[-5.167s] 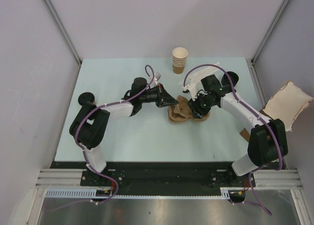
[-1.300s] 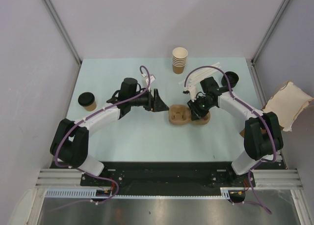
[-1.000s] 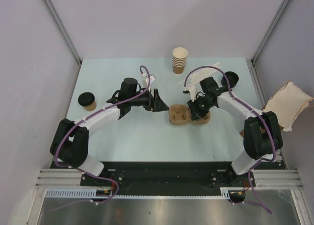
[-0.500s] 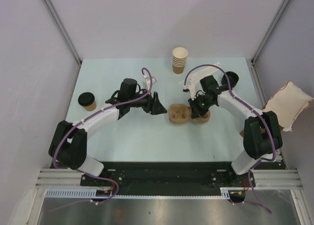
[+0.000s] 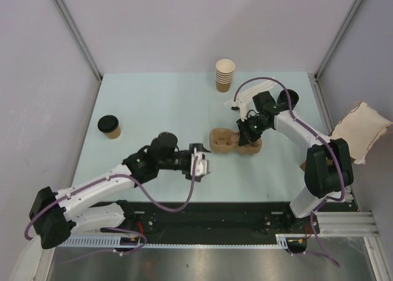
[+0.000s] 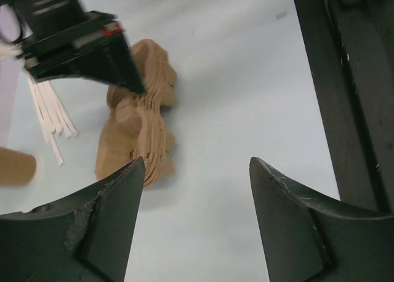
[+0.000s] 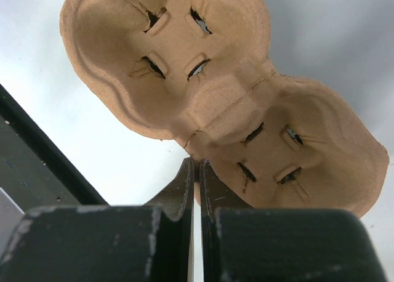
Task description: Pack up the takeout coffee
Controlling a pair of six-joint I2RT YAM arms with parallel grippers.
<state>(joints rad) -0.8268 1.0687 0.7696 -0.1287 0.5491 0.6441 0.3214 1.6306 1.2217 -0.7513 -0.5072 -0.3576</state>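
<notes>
left fingers (image 5: 198, 164), apart, have pulled back from the tray (image 5: 222, 140); right fingers (image 5: 248, 132) pinch its rim.

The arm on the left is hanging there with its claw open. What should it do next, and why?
Probably bring the left gripper back in to the cup tray, to grip it together with the right gripper. The gripper is open and empty, both tray wells are bare, and the right gripper appears to pinch the tray's rim, steadying it.

Overhead view, wrist close-ups, tray (image 5: 222, 141) shared
</notes>
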